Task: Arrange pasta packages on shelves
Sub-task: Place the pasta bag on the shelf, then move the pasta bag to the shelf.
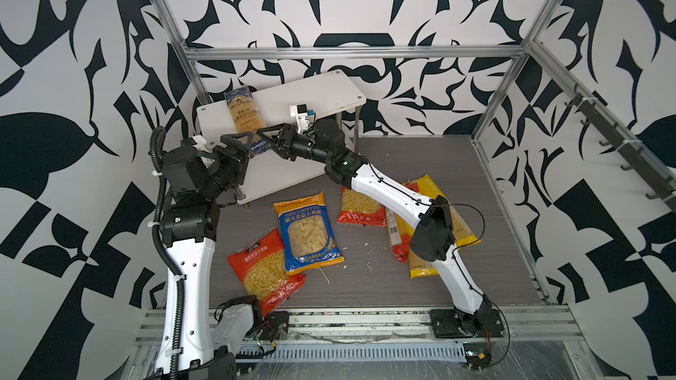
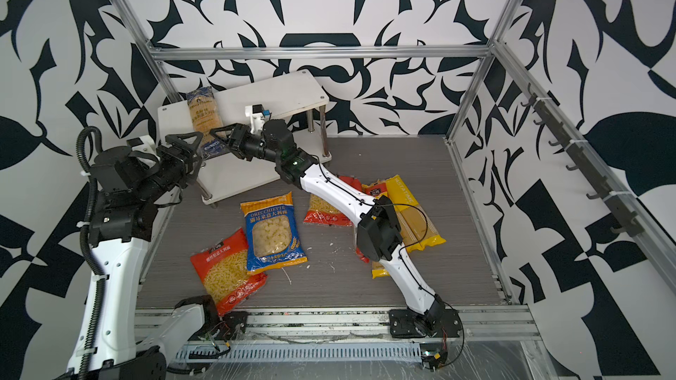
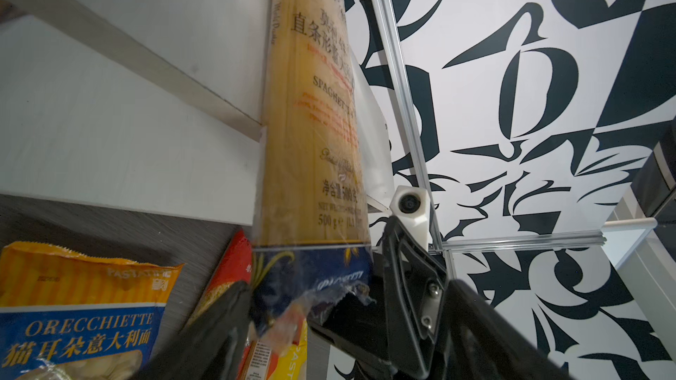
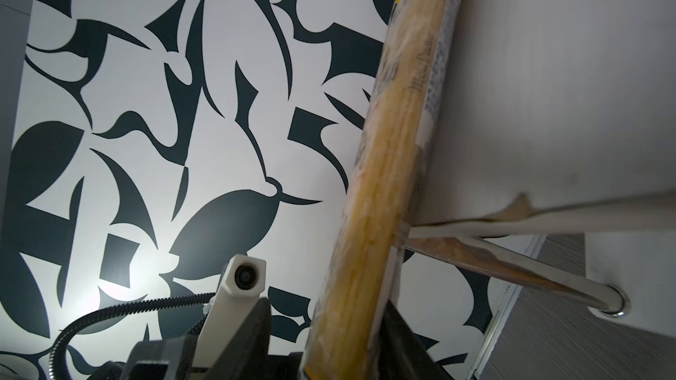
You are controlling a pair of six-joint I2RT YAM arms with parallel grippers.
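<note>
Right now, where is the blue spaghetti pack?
In both top views the blue spaghetti pack lies slanted across the left end of the top shelf, its lower end overhanging the front edge between the left pincer and right pincer.

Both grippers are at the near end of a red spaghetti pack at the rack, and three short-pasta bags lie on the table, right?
No: the spaghetti pack is blue, not red; the left wrist view shows its blue end. The rest holds: left gripper and right gripper at its near end at the rack, three short-pasta bags on the table.
</note>
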